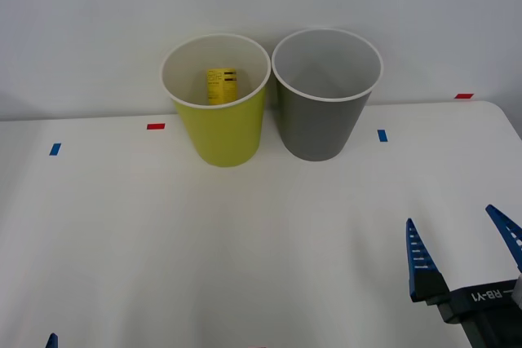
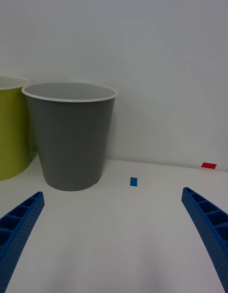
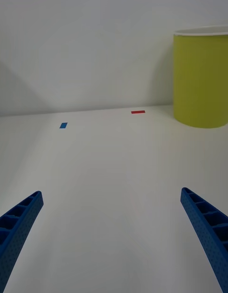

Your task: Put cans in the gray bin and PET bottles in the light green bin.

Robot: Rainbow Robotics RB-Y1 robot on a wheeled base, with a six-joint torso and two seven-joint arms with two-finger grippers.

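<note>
front view: yellow-labelled pet bottle [image 1: 221,85] lies inside the round tapered light green bin [image 1: 220,132], touching the smooth gray bin [image 1: 320,124] on the white bench [image 1: 245,250]. ribbed blue right gripper [image 1: 463,242] and left gripper [image 3: 111,240] jaws spread open, empty.

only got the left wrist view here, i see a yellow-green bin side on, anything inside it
Observer: Yes. The front view shows a slim yellow-labelled bottle with black print standing inside the round yellow-green bin.
Operator: is the other bin near it
Observer: The round dark gray bin stands right beside it, on the robot's right, rims nearly touching.
Operator: anything in the gray one
Observer: None that I can see; from the front its pale inside looks bare.
Operator: where's the right gripper
Observer: The right gripper is open, high over the white table at the near right, holding nothing.
</note>
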